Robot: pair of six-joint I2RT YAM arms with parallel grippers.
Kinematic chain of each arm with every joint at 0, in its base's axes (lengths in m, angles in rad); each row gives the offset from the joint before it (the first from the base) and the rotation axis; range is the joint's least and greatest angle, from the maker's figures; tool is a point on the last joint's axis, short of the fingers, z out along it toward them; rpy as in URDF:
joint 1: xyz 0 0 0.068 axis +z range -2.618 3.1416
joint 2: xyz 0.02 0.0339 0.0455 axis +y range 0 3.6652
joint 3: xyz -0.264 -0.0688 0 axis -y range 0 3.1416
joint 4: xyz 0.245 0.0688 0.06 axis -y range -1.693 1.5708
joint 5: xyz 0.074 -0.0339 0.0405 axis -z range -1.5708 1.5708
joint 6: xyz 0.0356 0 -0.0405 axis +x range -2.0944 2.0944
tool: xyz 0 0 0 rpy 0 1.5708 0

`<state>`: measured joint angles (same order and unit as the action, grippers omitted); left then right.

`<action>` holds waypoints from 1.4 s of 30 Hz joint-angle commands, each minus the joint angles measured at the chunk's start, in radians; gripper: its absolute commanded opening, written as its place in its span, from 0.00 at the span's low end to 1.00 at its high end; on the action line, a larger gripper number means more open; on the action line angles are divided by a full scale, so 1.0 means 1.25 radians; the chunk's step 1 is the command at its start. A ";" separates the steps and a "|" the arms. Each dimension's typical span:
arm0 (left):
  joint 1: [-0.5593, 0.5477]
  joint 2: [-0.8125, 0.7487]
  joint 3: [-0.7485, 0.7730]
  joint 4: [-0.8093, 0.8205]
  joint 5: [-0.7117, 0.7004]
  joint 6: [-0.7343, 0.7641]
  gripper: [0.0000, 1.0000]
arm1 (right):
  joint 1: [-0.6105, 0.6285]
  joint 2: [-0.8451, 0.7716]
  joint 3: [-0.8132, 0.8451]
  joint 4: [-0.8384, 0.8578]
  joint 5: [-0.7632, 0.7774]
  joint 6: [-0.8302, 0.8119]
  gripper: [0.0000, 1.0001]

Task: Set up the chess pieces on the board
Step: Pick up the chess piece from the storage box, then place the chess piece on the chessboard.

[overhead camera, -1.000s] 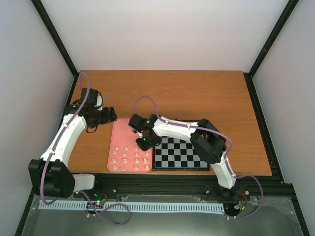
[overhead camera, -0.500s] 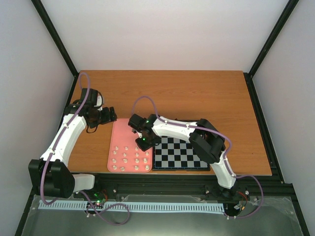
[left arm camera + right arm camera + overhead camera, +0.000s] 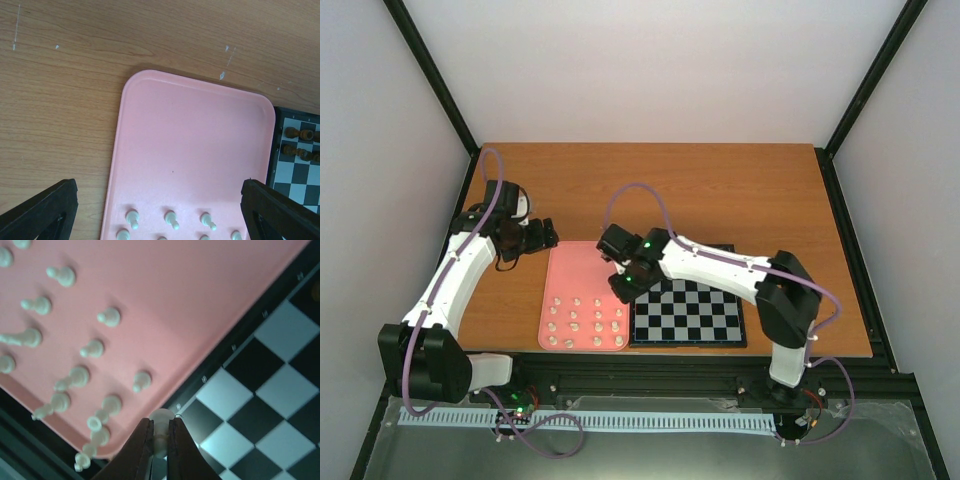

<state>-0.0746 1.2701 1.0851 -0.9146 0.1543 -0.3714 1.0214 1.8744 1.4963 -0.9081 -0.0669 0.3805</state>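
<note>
Cream-white piece (image 3: 161, 425) is nipped between the closed fingers of the right gripper (image 3: 160, 442) and held above the board (image 3: 700, 318) at its left rim, evidently for placing. The right arm reaches across, wrist tipped down. Other chess pieces (image 3: 585, 322) stand on the pink tray (image 3: 582, 268) left of the board. Beyond it the left gripper (image 3: 544, 236) hangs spread wide, empty.

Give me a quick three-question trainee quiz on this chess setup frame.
1. True or false: the right end effector grips a cream-white chess piece.
2. The other cream-white pieces sit on: A a plate, B the pink tray, C a cloth.
3. Fill in: the left end effector, holding nothing, is ____.
Key: 1 true; 2 B; 3 open.
</note>
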 commanded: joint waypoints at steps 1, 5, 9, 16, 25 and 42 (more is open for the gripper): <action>0.003 0.004 0.003 0.009 0.016 -0.009 1.00 | -0.004 -0.054 -0.094 -0.004 0.001 0.033 0.03; 0.003 0.004 -0.001 0.012 0.016 -0.010 1.00 | 0.002 -0.074 -0.137 0.001 0.001 0.032 0.03; 0.003 0.006 -0.004 0.013 0.021 -0.012 1.00 | 0.023 -0.077 -0.160 0.018 0.002 0.038 0.03; 0.002 0.014 -0.002 0.017 0.030 -0.012 1.00 | 0.036 -0.061 -0.166 0.027 -0.015 0.031 0.03; 0.003 0.016 -0.004 0.018 0.031 -0.013 1.00 | 0.038 -0.043 -0.182 0.028 -0.025 0.030 0.03; 0.002 0.011 -0.008 0.017 0.027 -0.010 1.00 | 0.037 -0.015 -0.179 0.027 -0.030 0.022 0.10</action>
<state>-0.0746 1.2861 1.0752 -0.9123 0.1841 -0.3717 1.0615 1.8385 1.2758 -0.8753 -0.1112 0.4065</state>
